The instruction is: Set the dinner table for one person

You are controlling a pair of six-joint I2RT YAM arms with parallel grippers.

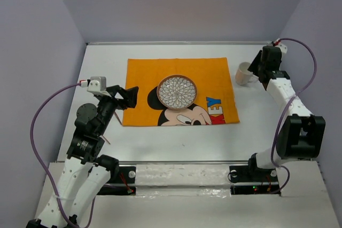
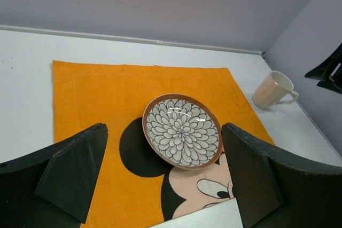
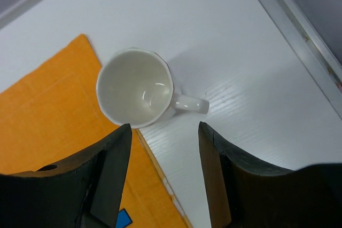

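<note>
Top external view: the bench carries an orange mat in its middle, and a patterned plate sits on the mat at about its centre. A mug stands upright on the bare bench just beside the mat's far right corner (whether it touches the cloth edge I cannot tell), handle to the right. The right tool hangs by the mug with its jaws apart and nothing between them; in the right wrist view the mug lies just beyond the fingertips. The left tool is spread wide and empty, high over the mat's left edge, facing the plate. I judge the setting largely laid, with mat, plate and mug in place. Thin brown utensils show left of the mat, partly hidden by the left arm, so those may be what is left.
</note>
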